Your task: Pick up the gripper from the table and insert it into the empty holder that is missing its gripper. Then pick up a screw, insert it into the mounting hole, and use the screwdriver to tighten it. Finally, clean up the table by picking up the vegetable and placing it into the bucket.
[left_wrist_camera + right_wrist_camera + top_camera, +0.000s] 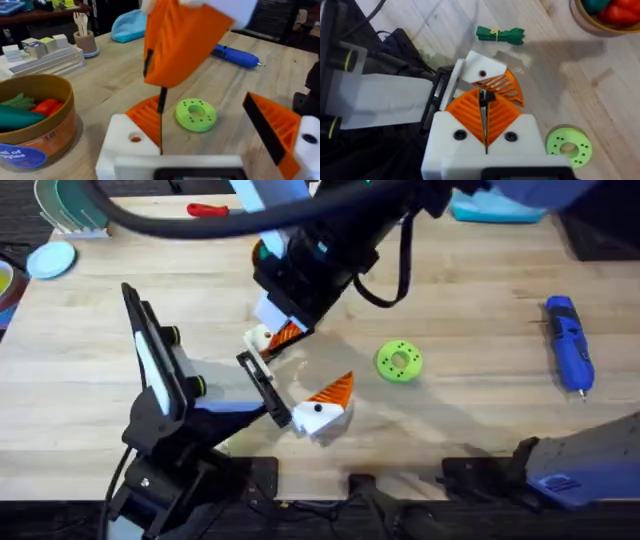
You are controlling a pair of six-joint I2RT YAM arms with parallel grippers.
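Note:
My left gripper (292,375) (197,105) stands open, its white fingers wide apart. One of them is the white holder (258,338) (125,142) (472,65), with a round hole in its face and the orange ribbed gripper (145,117) (507,85) seated in it. My right gripper (283,332) (484,102) hangs just above it, shut on a thin black screw (162,112) (484,97) that points down beside the hole. The blue screwdriver (568,345) (235,55) lies far right. The dark-green vegetable (500,34) lies on the table near the bucket (35,125) (600,22).
A bright-green disc (399,361) (196,115) (568,146) lies right of the grippers. A red-handled tool (208,210) rests at the table's back. A tan cup (86,42), white boxes (45,57) and a light-blue pouch (127,25) sit farther off.

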